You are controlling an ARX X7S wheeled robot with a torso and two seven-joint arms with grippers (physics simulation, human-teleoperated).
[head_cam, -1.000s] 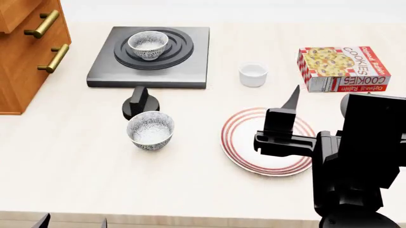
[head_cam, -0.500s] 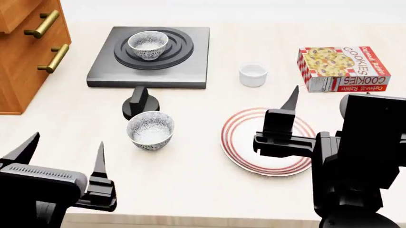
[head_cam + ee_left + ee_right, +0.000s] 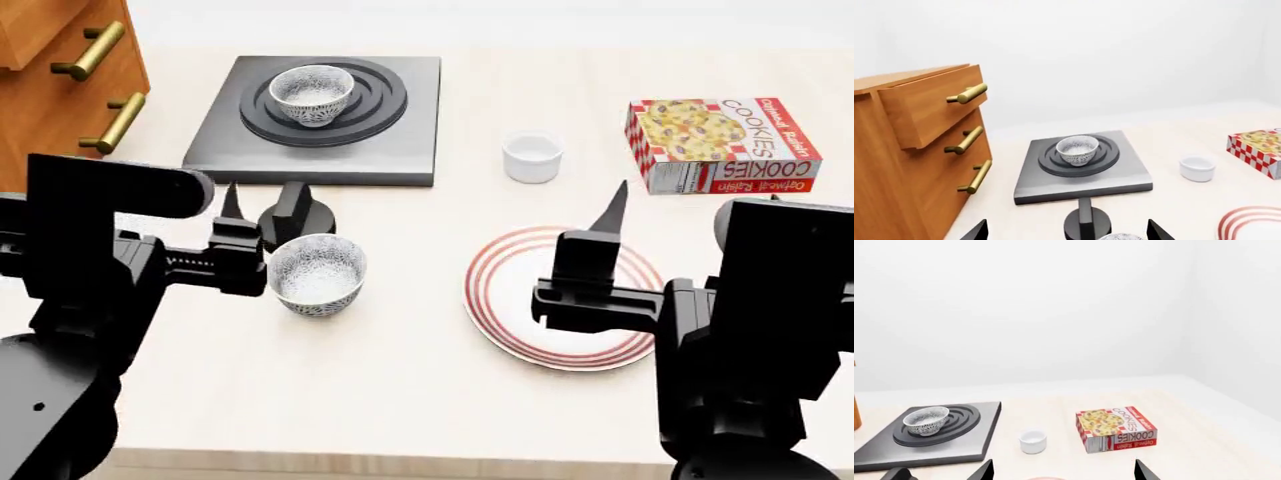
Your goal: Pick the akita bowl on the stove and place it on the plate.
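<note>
Between my left claw [image 3: 230, 215] and the patterned bowl on the dark grey stove slab [image 3: 214, 150] stand the black round knob [image 3: 294, 215] and a second identical patterned bowl [image 3: 318, 273]; the wooden drawer cabinet [image 3: 67, 110] crowds the counter's left edge.

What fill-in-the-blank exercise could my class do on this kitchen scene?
1. One akita bowl sits on the ____.
2. The box beside the white cup is labelled ____.
3. The right end effector is above the ____.
4. The left end effector is empty beside the second ____.

Missing words: stove; cookies; plate; bowl
</note>
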